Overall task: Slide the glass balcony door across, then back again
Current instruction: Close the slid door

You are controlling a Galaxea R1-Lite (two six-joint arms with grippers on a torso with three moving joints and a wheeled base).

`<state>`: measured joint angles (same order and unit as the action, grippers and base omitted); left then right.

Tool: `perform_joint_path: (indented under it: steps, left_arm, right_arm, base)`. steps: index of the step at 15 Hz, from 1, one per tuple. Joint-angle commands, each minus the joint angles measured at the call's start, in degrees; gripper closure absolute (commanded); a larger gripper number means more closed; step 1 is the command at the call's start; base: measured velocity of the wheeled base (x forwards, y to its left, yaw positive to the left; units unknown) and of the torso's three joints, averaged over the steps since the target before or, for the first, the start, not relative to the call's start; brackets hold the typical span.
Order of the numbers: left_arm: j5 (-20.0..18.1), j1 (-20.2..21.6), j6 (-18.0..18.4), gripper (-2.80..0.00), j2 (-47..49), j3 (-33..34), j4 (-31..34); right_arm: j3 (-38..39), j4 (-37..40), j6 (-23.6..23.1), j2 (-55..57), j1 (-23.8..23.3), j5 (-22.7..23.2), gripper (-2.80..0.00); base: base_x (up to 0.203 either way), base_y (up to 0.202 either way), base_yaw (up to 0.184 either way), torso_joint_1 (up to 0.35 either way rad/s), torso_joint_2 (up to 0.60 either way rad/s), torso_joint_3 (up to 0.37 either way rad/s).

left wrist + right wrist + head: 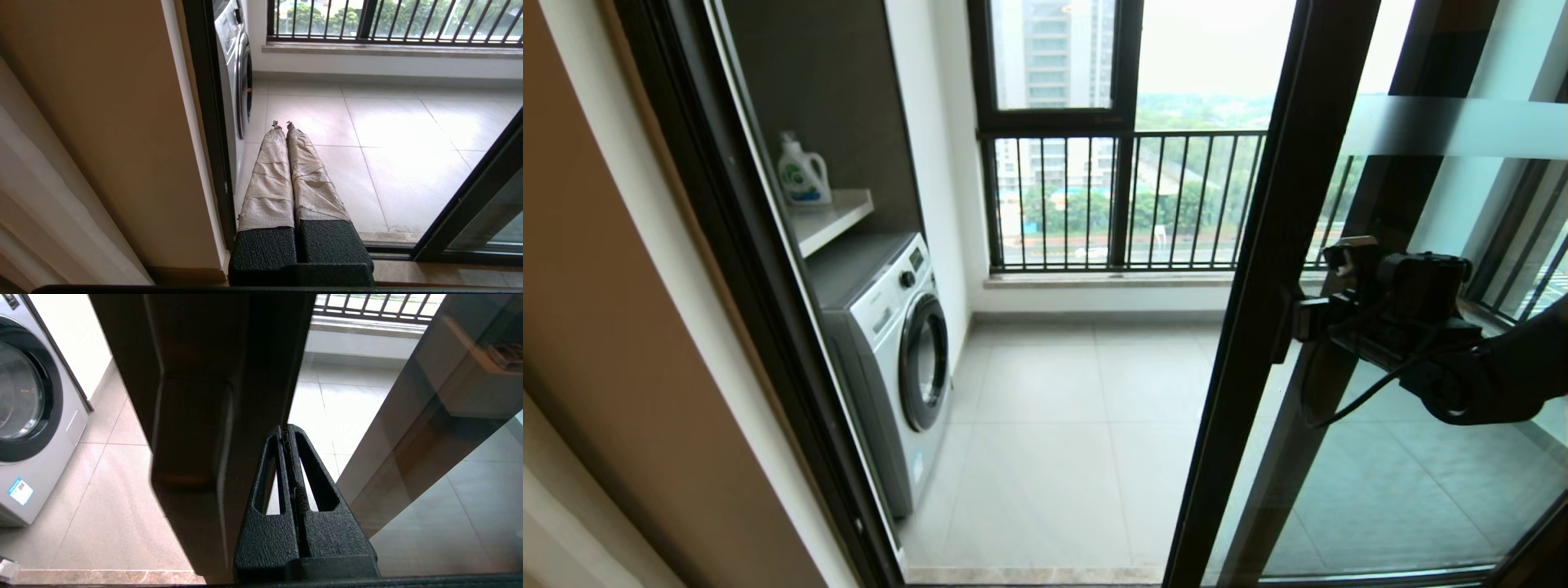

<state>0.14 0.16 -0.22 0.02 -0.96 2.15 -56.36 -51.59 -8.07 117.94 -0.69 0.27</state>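
The glass balcony door (pixel 1258 269) stands slid to the right, its dark frame stile running down the middle right of the head view, and the doorway to its left is open. A frosted band (pixel 1454 126) crosses the glass; no characters show on it. My right gripper (pixel 1294 320) is shut, its tips against the stile's glass-side edge at handle height. In the right wrist view the shut right gripper (pixel 286 430) lies right beside the raised dark handle (pixel 192 428), holding nothing. My left gripper (pixel 282 124) is shut, parked low by the left jamb.
A washing machine (pixel 890 359) stands on the balcony at the left, with a detergent bottle (pixel 802 173) on the shelf above it. A window with black railing bars (pixel 1127 200) closes the far side. The dark left jamb (pixel 752 286) and floor track (pixel 392 249) border the opening.
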Motion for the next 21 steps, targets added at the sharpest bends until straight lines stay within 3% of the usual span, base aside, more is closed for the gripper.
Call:
perform_joint_path:
  steps: [1, 6, 21]
  left_arm:
    - [0.04, 0.02, -0.04, 0.0, 0.06, 0.0, 0.03]
    - [0.04, 0.02, -0.04, 0.0, 0.06, 0.0, 0.05]
    - [0.04, 0.02, -0.04, 0.0, 0.06, 0.0, 0.05]
  right_arm:
    - [-0.2, -0.35, -0.02, 0.72, 3.09, -1.4, 0.0]
    - [-3.07, -0.35, -0.02, 3.04, 8.65, -5.14, 0.0]
    - [-9.3, -0.26, -0.01, 8.42, 19.1, -11.37, 0.0]
  base:
    - [0.0, 0.0, 0.0, 0.0, 0.0, 0.0]
    - [0.0, 0.0, 0.0, 0.0, 0.0, 0.0]
    - [0.0, 0.0, 0.0, 0.0, 0.0, 0.0]
